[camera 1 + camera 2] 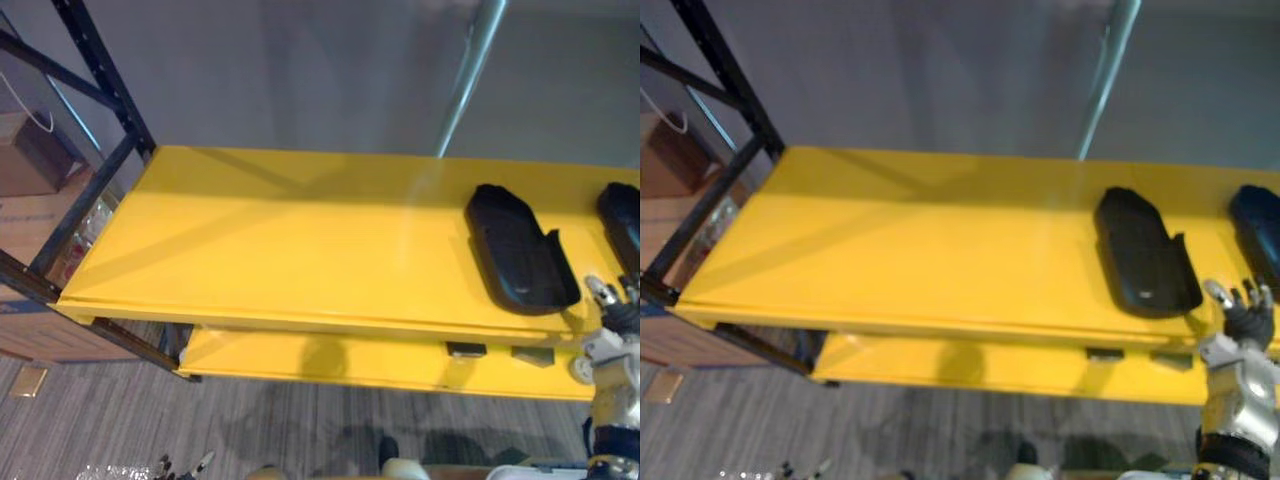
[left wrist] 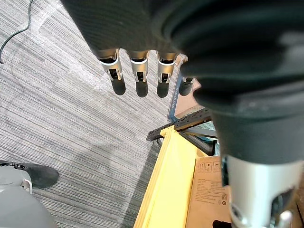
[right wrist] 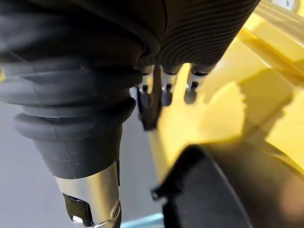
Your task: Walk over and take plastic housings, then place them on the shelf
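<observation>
Two black plastic housings lie on the top yellow shelf (image 1: 280, 240): one (image 1: 520, 250) right of the middle, the other (image 1: 622, 222) at the far right edge of the view. My right hand (image 1: 1243, 318) is raised at the shelf's front edge, just below and right of the nearer housing, open and empty. In the right wrist view its straight fingers (image 3: 166, 90) stand over the yellow board with the housing (image 3: 213, 190) beside them, not touching. My left hand (image 2: 139, 73) hangs over the carpet with straight fingers, open and holding nothing.
A black metal rack frame (image 1: 100, 90) carries the shelf at the left, with cardboard boxes (image 1: 40, 150) behind it. A lower yellow shelf (image 1: 330, 360) juts out underneath. A grey pole (image 1: 470, 70) rises behind the shelf. Striped grey carpet (image 1: 120, 410) covers the floor.
</observation>
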Robot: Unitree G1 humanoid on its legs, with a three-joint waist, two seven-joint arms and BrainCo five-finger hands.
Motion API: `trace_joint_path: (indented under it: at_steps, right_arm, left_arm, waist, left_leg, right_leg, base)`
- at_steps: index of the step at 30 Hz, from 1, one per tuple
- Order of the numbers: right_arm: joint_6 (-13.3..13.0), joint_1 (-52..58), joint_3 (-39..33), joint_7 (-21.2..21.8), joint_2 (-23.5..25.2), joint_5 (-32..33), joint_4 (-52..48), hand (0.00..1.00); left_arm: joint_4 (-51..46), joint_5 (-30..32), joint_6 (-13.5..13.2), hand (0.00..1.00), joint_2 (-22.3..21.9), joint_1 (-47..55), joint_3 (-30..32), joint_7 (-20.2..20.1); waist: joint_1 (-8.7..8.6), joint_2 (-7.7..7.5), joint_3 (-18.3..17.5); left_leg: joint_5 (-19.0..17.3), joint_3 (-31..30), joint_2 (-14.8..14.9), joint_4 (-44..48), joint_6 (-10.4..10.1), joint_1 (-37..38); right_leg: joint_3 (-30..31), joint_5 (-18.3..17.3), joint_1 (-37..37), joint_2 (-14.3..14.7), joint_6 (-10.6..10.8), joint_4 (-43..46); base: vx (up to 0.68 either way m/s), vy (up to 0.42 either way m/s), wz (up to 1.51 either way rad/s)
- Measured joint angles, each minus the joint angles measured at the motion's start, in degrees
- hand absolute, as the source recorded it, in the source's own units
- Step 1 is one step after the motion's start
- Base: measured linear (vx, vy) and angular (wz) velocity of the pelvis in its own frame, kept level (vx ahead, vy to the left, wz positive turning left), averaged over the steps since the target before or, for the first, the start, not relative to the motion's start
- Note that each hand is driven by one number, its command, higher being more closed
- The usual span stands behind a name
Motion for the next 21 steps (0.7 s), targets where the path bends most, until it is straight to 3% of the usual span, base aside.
trace_joint_path:
  at_steps: [21]
  right_arm:
    - [5.34,-0.15,4.34,4.42,-0.46,-0.21,-0.01,0.0]
  left_arm:
    - [-0.16,-0.12,1.4,0.0,1.73,0.34,-0.51,0.02]
  waist:
    - [0.0,-1.08,-0.94]
  left_leg:
    - [-0.3,-0.28,-0.49,1.8,0.44,-1.76]
  right_leg:
    - [-0.03,-0.05,-0.85,-0.78,0.24,0.87]
  base:
    - [-0.01,0.0,0.0]
